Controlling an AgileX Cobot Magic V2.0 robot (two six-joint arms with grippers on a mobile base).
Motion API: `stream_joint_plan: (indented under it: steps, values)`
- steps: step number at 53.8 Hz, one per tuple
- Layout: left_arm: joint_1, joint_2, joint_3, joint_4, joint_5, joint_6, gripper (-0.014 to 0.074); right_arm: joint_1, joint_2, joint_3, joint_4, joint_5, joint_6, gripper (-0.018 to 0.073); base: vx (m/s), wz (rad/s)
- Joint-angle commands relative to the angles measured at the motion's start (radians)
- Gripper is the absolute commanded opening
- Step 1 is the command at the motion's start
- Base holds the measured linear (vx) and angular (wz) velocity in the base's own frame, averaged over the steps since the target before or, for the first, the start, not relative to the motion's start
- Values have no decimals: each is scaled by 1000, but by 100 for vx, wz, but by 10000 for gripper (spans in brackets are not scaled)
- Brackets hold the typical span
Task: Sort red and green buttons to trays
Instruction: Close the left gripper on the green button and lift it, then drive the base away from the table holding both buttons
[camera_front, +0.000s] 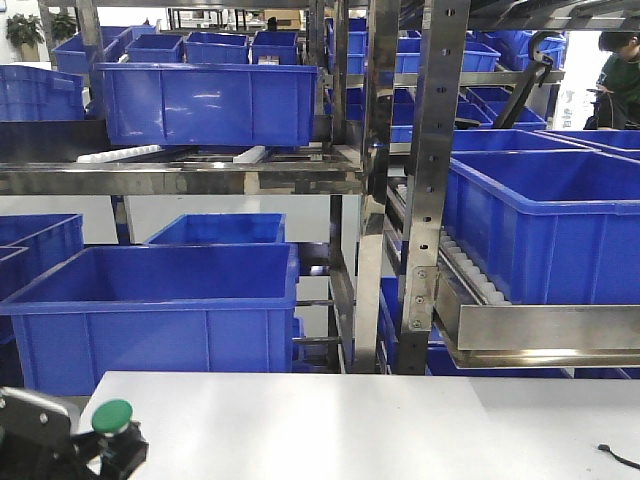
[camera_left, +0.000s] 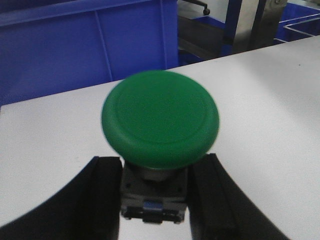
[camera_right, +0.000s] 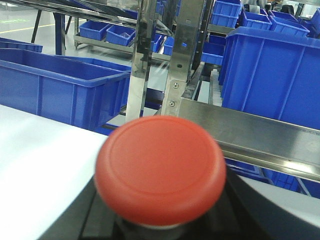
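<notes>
The green button (camera_left: 160, 119) stands upright over the white table (camera_left: 270, 100), its dark boxy body pinched between the black fingers (camera_left: 102, 200) of my left gripper (camera_left: 157, 172). In the front view that gripper (camera_front: 115, 452) and the green button (camera_front: 112, 415) sit at the table's far left corner. The red button (camera_right: 160, 167) fills the right wrist view, and my right gripper (camera_right: 160, 220) is shut on its body, which the cap mostly hides. The right gripper is outside the front view. The trays are out of view.
Deep blue crates (camera_front: 150, 310) stand on a steel rack (camera_front: 430, 190) just beyond the table's far edge. A steel rail (camera_right: 250, 132) runs close behind the red button. A thin black cable (camera_front: 620, 457) lies at the table's right edge.
</notes>
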Motion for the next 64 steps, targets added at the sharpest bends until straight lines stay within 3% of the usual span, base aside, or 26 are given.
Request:
stream_joint_plan:
  steps: [1, 7, 10, 24, 34, 42, 64]
  values:
    - [-6, -155, -67, 84, 153, -108, -1, -2, 2, -31, 20, 3, 1, -9, 0, 0]
    - [-12, -309, -118, 233, 401, -255, -1, -2, 2, -31, 20, -1, 1, -9, 0, 0]
    - [-20, -376, -121, 262, 471, -299, -1, -2, 2, -31, 20, -5, 1, -9, 0, 0]
    - [-136, -687, -77, 186, 753, -308, -1, -2, 2, -31, 20, -12, 1, -9, 0, 0]
    - [-171, -837, -28, 100, 820, -278, -1, -2, 2, -31, 20, -12, 1, -9, 0, 0]
    - [-171, -887, -3, 103, 867, -284, -1, -2, 2, -31, 20, -7, 2, -9, 0, 0]
    - [-171, -884, 0, 103, 866, -284, -1, -2, 2, -31, 20, -8, 2, -9, 0, 0]
